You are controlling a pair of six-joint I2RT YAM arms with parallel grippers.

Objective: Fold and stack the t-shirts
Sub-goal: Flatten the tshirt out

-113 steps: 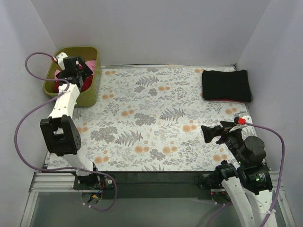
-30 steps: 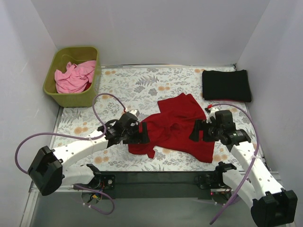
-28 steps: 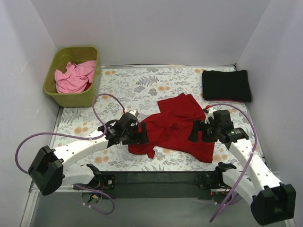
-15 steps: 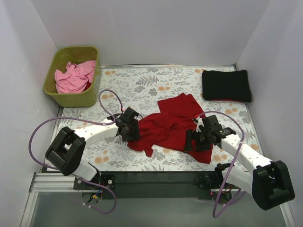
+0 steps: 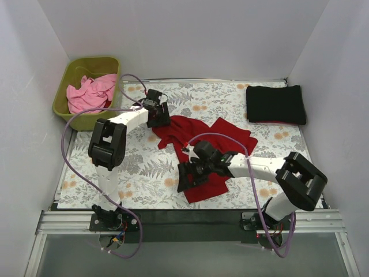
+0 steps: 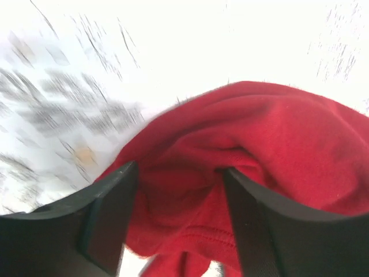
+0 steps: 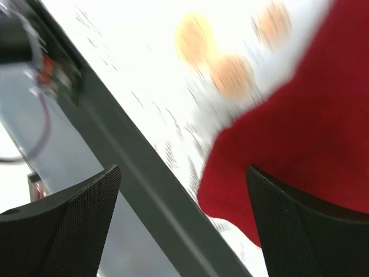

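Desk point(image 5: 138, 167), covered edge to edge by floral cloth point(image 5: 219, 98); fills the middle of the overhead frame.

Dark red t-shirt point(image 5: 199, 141): largest item. Lies crumpled near the centre of the desk, not flat and not folded. One lobe reaches up and left, one runs right of centre, and a tail hangs down toward the lower middle, close to the desk's near edge.

Left hand point(image 5: 157, 115): arm stretched far up the frame, left of centre, with the hand at the shirt's upper-left lobe. In the left wrist view, the left hand point(image 6: 180, 173) stands about half open with a bunched fold of the red cloth filling the gap. The cloth touches both jaws, but it is not pinched.

Right hand point(image 5: 185, 176): arm lies low across the lower right of the frame, with the hand at the left edge of the shirt's lower tail. The right wrist view is blurred. The right hand point(image 7: 183, 173) has its jaws spread wide, and between them show the floral cloth and the desk's dark edge. The red hem reaches the right-side jaw, but nothing looks gripped.

Black t-shirt point(image 5: 275, 104): folded into a neat rectangle, upper right of the desk, well apart from the red one.

Olive-green bin point(image 5: 92, 62): upper left corner, on the corner of the floral cloth.

Pink t-shirt point(image 5: 89, 93): bundled loosely inside the bin.
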